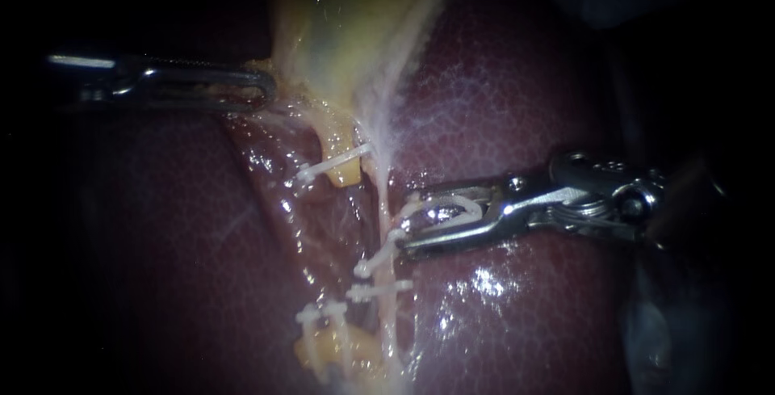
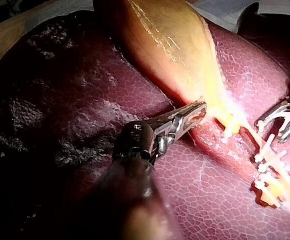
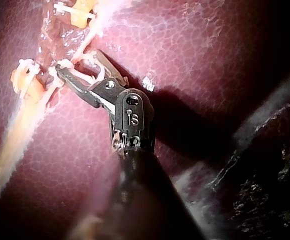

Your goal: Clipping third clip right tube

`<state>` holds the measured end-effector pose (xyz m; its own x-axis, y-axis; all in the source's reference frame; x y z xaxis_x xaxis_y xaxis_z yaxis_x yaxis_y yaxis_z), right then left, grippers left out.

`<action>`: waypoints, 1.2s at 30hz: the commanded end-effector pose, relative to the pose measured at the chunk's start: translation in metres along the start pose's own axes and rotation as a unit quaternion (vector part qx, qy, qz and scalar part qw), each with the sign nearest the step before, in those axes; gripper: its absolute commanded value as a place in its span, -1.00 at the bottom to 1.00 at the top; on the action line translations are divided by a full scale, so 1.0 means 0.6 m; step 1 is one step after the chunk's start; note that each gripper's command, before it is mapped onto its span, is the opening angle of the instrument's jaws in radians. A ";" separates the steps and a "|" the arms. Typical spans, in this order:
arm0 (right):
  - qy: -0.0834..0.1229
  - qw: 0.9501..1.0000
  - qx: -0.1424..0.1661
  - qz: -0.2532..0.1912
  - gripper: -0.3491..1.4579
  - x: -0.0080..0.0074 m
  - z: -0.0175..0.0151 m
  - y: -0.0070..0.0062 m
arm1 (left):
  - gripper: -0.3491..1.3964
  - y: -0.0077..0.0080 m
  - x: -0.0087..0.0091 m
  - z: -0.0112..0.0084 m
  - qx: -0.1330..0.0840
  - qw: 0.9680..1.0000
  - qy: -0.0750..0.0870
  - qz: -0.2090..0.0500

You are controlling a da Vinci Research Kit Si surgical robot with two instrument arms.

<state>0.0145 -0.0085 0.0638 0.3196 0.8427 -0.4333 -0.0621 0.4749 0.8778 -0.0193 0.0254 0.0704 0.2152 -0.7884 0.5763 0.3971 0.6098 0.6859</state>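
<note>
The right instrument (image 1: 405,224), bright jointed steel, reaches in from the right over the liver (image 1: 517,88), whose dark red surface is wet, glossy and finely mottled. Its two blunt jaws stand apart in a narrow V and clasp a loaded clip (image 1: 442,208) from both sides. The clip is a smooth white bow, spread open, with its ends at the jaw tips.

The right tube (image 1: 381,197) is a thin, pale cord slick with fluid. It runs from the gallbladder (image 1: 347,23) at the far end toward the near end and passes right at the mouth of those jaws. Whether it lies fully inside the clip I cannot tell. Just nearer on the same tube sit a slanted clip (image 1: 375,256) and a level clip (image 1: 379,288), both short white bars lying across it.

To the left, a far stump (image 1: 347,173) of yellow, waxy tissue carries a white bar clip (image 1: 333,161). A near stump (image 1: 323,350), also yellow and lumpy, has white clips at its top.

The left instrument (image 1: 270,88) comes in from the left, slim, with long slotted jaws. They lie closed on the ragged lower edge of the gallbladder, a smooth yellow-green sac with filmy whitish membrane trailing from it.
</note>
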 end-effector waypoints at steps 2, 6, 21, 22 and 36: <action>-0.004 1.000 -0.006 0.004 -0.07 -0.0010 0.0010 0.0015 | -1.00 0.0000 0.0000 0.0001 0.000 1.000 0.000 0.000; -0.009 1.000 -0.010 0.010 -0.07 -0.0025 0.0029 0.0041 | -1.00 0.0000 0.0001 0.0001 0.000 1.000 0.000 0.000; 0.016 0.998 0.022 0.051 -0.07 -0.0013 0.0109 0.0066 | -1.00 0.0000 0.0001 0.0003 0.000 1.000 0.000 0.000; 0.020 0.998 0.029 0.057 -0.07 -0.0012 0.0111 0.0066 | -1.00 0.0000 0.0001 0.0003 0.000 1.000 0.000 0.000; 0.089 0.986 0.116 0.082 -0.07 0.0051 0.0102 0.0000 | -1.00 0.0000 0.0001 0.0003 0.000 1.000 0.000 0.000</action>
<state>0.0213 -0.0073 0.0632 0.1437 0.9462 -0.2898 0.1350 0.2714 0.9530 -0.0194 0.0254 0.0705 0.2150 -0.7882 0.5766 0.3977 0.6099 0.6854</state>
